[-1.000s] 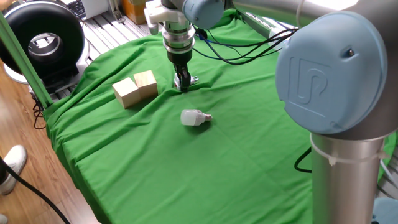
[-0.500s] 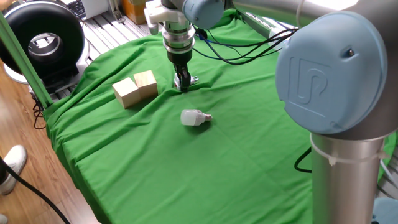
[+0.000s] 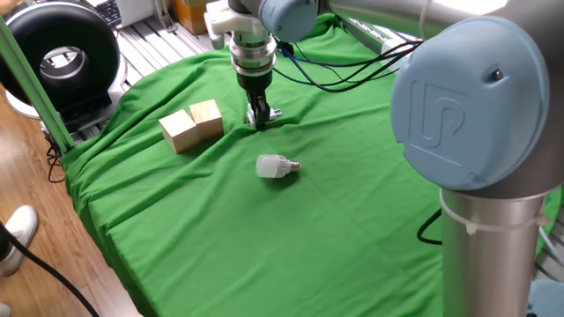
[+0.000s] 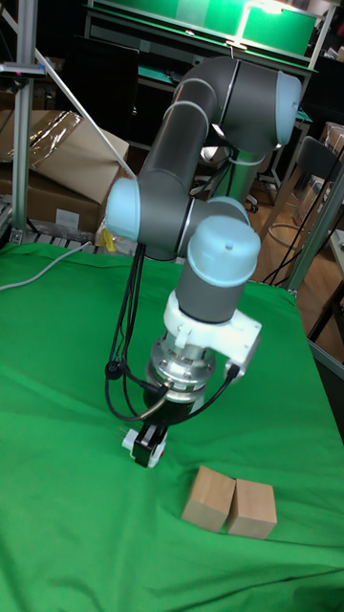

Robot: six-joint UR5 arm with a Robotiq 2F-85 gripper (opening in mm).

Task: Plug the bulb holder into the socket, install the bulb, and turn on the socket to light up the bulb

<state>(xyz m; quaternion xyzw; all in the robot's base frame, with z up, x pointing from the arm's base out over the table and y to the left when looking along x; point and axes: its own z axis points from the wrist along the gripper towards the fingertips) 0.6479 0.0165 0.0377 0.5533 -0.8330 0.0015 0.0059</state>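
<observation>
While lowered to the cloth (image 3: 220, 246), the gripper (image 3: 258, 117) is clamped on the holder (image 4: 133, 441). The bulb (image 3: 275, 166) is seen lying at its 6 o'clock, blocks (image 3: 192, 125) at 9.

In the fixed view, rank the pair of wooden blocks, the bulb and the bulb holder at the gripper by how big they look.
1. Pair of wooden blocks, largest.
2. Bulb, clearly smaller.
3. Bulb holder, smallest as seen, but the gripper hides most of it and it sits farther back, so this rank is unsure.
</observation>
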